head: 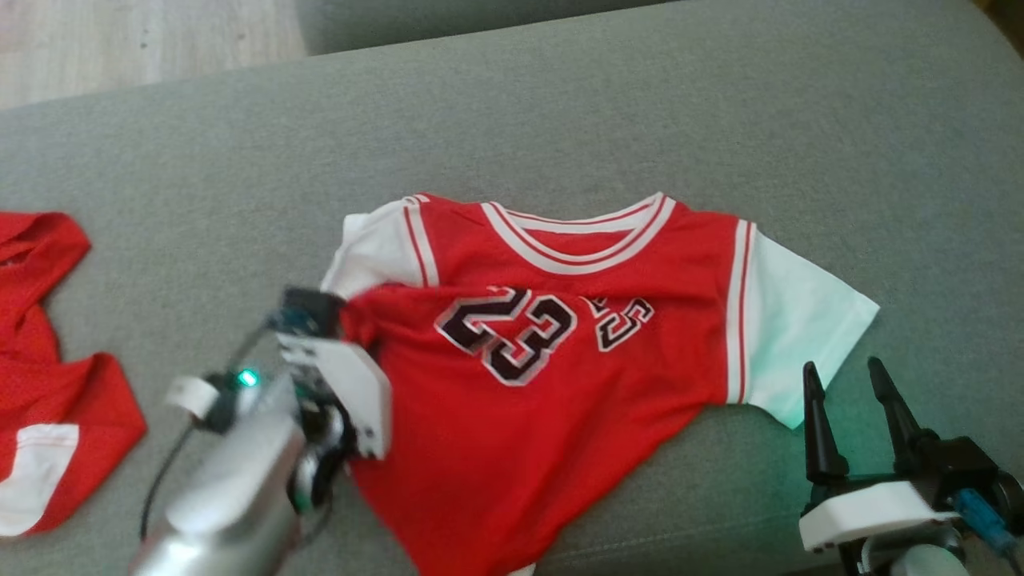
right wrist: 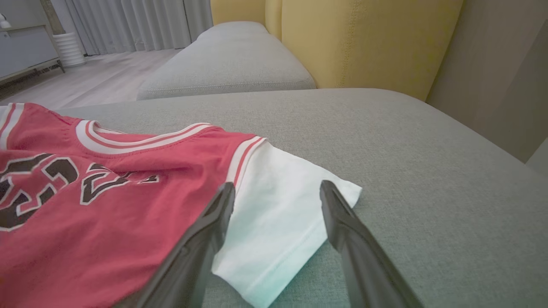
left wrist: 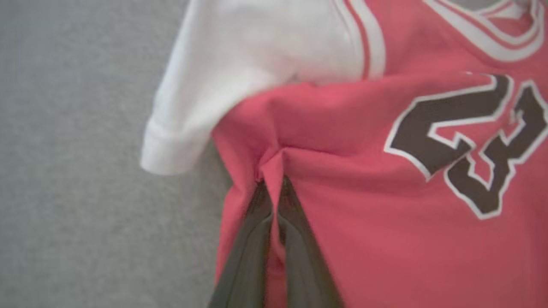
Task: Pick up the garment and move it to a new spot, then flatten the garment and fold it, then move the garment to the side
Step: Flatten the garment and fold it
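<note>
Head view: jersey (head: 560, 352), collar away from robot, hem cut off below; left hand (left wrist: 272, 182) pinching its red side fold; right hand (head: 845, 372) wide, beside its white sleeve (head: 800, 336).

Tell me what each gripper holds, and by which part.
The left gripper pinches the jersey by a fold of red cloth at its side, just below the white sleeve. The right gripper is open and holds nothing.
</note>
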Controlling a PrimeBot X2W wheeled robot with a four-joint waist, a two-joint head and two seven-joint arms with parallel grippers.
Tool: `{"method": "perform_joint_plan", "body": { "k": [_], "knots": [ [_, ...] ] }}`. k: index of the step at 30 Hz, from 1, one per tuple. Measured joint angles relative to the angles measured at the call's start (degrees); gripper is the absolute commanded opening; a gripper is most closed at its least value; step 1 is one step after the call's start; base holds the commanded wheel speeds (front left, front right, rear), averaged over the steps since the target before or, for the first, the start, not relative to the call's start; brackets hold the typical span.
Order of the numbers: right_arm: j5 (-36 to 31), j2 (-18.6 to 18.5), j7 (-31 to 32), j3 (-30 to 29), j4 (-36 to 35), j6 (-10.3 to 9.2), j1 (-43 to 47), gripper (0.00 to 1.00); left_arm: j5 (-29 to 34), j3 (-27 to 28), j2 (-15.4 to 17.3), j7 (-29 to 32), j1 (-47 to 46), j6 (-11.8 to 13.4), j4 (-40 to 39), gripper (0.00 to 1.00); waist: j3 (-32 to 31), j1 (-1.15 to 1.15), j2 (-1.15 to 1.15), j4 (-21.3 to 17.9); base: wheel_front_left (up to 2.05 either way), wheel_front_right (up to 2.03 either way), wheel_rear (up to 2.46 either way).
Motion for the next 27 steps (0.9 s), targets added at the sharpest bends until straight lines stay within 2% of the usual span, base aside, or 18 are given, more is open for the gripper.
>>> {"method": "perform_joint_plan", "body": {
  "k": [7,13,17,20,22,23,24,25,27],
  "knots": [
    [0.7,0.0,0.0,0.9,0.5,0.0,-0.8,1.0,-0.1,3.2,1.8,-1.1,-8.5,0.3,5.1,0.0,0.6,0.0,0.0,-2.0,0.0,0.0,0.0],
    [1.2,0.0,0.0,2.5,1.2,0.0,-3.4,1.0,1.7,4.0,4.6,-3.0,-17.2,-0.7,10.5,0.0,1.5,0.0,0.0,-5.0,0.0,0.0,0.0],
    [1.7,0.0,0.0,2.7,1.7,0.0,-3.4,1.0,4.1,3.8,5.5,-6.5,-21.5,-1.2,14.2,0.0,2.2,0.0,0.0,-7.1,0.0,0.0,0.0],
    [2.1,0.0,0.0,2.8,1.9,0.0,-3.4,1.0,6.0,3.6,5.5,-12.4,-24.4,-1.1,17.5,0.0,2.9,0.0,0.0,-8.5,0.0,0.0,0.0],
    [2.1,0.0,0.0,2.7,2.1,0.0,-3.4,1.0,5.8,3.7,5.1,-12.8,-25.4,-1.2,19.9,0.0,3.0,0.01,0.0,-8.7,0.0,0.0,0.0],
    [2.1,0.0,0.0,2.7,2.2,0.0,-3.4,1.0,5.4,3.7,4.8,-12.8,-25.5,-1.6,21.1,0.2,2.8,0.01,0.0,-8.7,0.0,0.0,0.0],
    [2.1,0.0,0.0,2.6,2.3,0.0,-3.4,1.0,5.2,3.6,4.6,-12.8,-25.4,-2.1,22.2,0.97,2.6,0.0,0.0,-8.6,0.0,0.0,0.0],
    [2.1,0.0,0.0,2.5,2.4,0.0,-3.4,1.0,4.9,3.6,4.3,-12.8,-25.3,-2.5,23.2,1.0,2.4,0.0,0.0,-8.4,0.0,0.0,0.0],
    [2.1,0.0,0.0,2.3,2.6,0.0,-3.4,1.0,3.9,3.9,3.4,-13.3,-24.7,-2.4,24.7,1.0,1.7,0.0,0.0,-8.0,0.0,0.0,0.0]
  ]
}}
